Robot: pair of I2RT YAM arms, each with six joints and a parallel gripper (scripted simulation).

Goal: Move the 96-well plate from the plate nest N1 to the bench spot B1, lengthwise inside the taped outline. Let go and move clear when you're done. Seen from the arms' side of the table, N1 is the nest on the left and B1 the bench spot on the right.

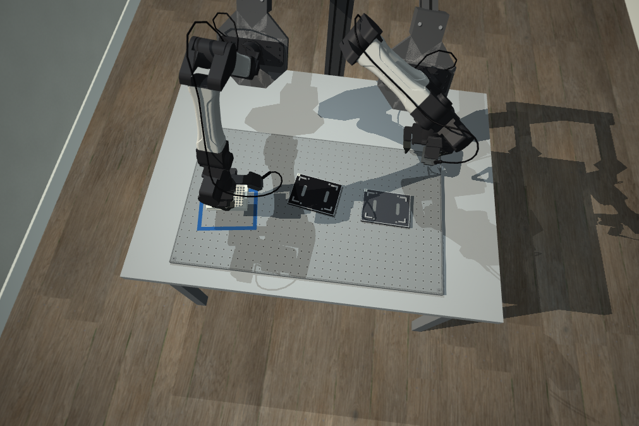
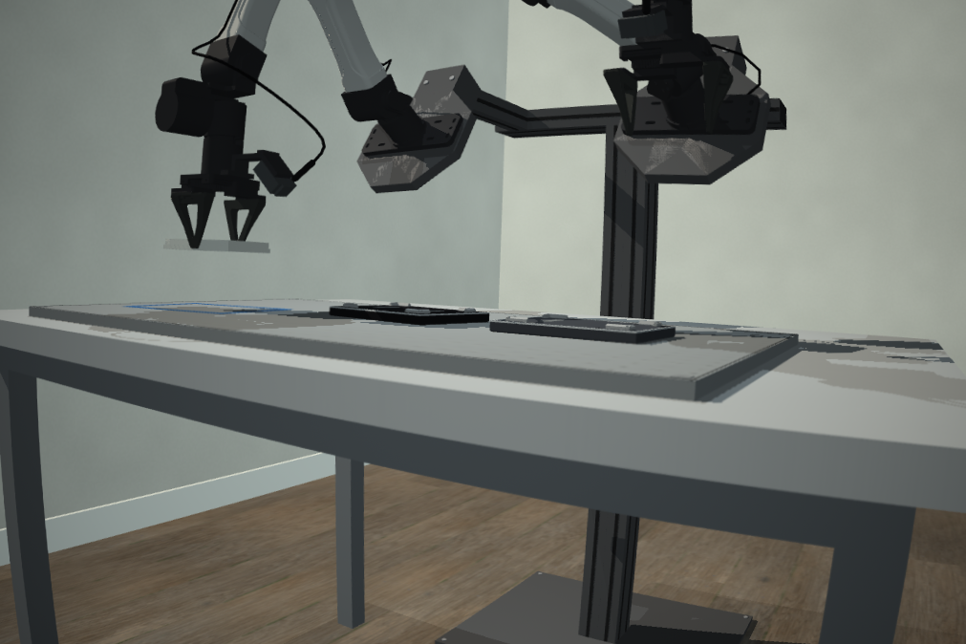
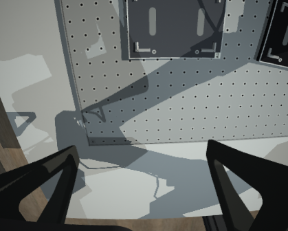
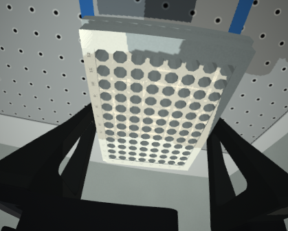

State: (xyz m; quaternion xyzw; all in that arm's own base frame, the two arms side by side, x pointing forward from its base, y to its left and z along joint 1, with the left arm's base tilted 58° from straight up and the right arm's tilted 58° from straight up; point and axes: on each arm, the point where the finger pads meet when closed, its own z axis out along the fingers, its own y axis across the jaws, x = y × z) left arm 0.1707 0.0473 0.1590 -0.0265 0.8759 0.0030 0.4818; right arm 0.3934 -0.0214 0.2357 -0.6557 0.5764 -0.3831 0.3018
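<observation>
Carry to B1 in hand: my right gripper (image 1: 222, 196) (image 2: 216, 244) (image 4: 154, 113), closed to the width of the 96-well plate (image 1: 240, 193) (image 2: 216, 246) (image 4: 151, 93), holds it aloft near the desk's (image 1: 149, 241) (image 2: 422, 414) (image 4: 7, 127) right edge, seemingly needing slight alignment over the taped outline (image 1: 227, 228) (image 2: 130, 307) (image 4: 241, 15) before lowering.

Pegboard (image 1: 289, 261) (image 2: 393, 351) (image 3: 182, 113) (image 4: 34, 69) on pale table (image 1: 149, 241) (image 2: 422, 414) (image 3: 127, 192), two nests
</observation>
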